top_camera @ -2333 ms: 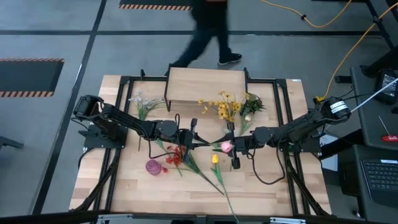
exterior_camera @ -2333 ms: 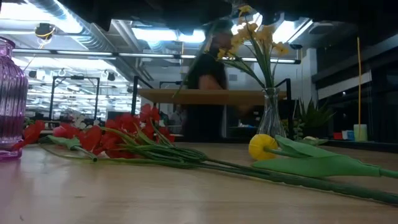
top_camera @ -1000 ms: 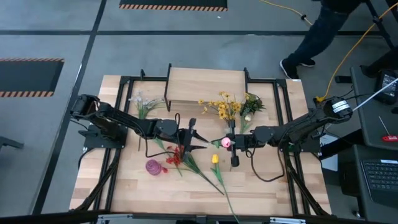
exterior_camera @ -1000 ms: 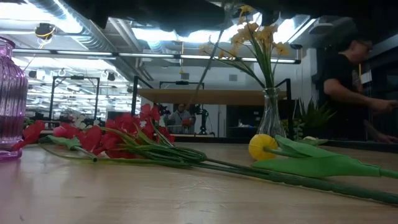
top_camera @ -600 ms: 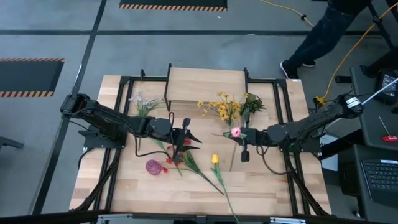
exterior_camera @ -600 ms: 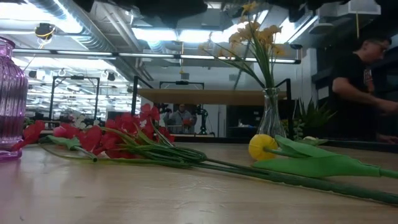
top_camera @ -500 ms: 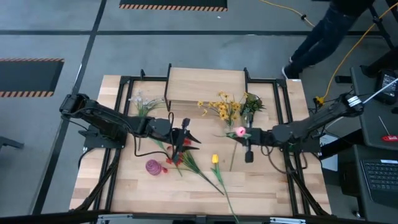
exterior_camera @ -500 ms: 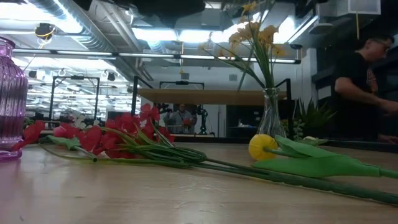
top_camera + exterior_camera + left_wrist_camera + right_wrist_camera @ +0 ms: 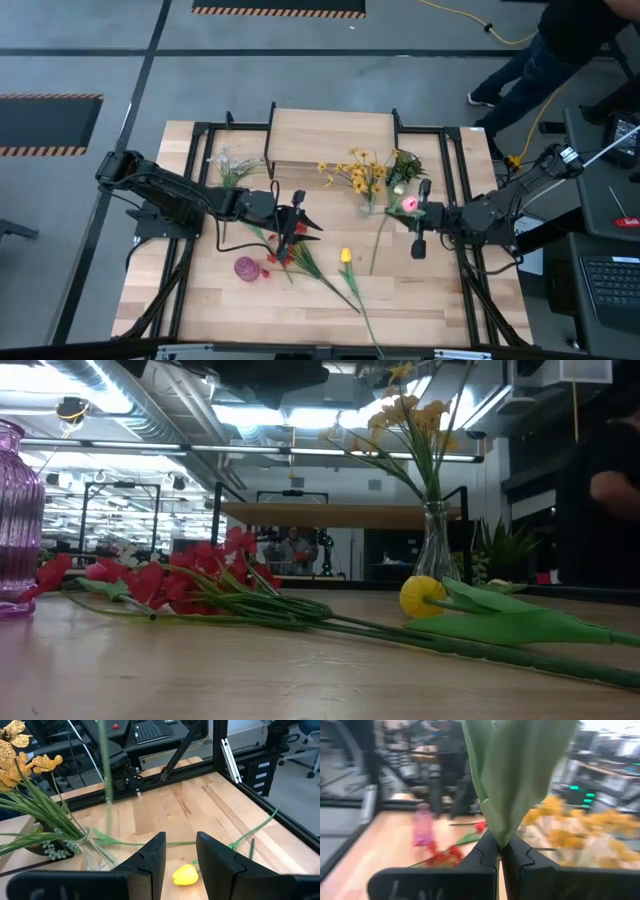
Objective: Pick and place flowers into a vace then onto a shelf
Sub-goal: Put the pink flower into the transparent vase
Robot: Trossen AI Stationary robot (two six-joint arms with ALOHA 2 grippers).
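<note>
Across the counter (image 9: 200, 300), the pink tulip (image 9: 408, 204), clamped in the right gripper (image 9: 414, 212), has been carried rightward beside the clear vase (image 9: 434, 550); insertion seemingly follows. Left gripper (image 9: 300, 222) is held slightly open, empty.

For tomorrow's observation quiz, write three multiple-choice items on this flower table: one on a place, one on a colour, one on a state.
1. Where is the small ribbed glass vase?
A. on the shelf
B. on the wooden table, near the left arm
C. in a pincer

2. What colour is the loose tulip head lying mid-table?
A. yellow
B. blue
C. white

3. What is the right pincer doing?
A. hanging open and empty
B. gripping the shelf
C. shut on the pink tulip stem

Answers: 1 B, the high view shows it standing on the tabletop. 2 A, clearly yellow. 3 C, the right wrist view shows its green stalk clamped between the fingers.
</note>
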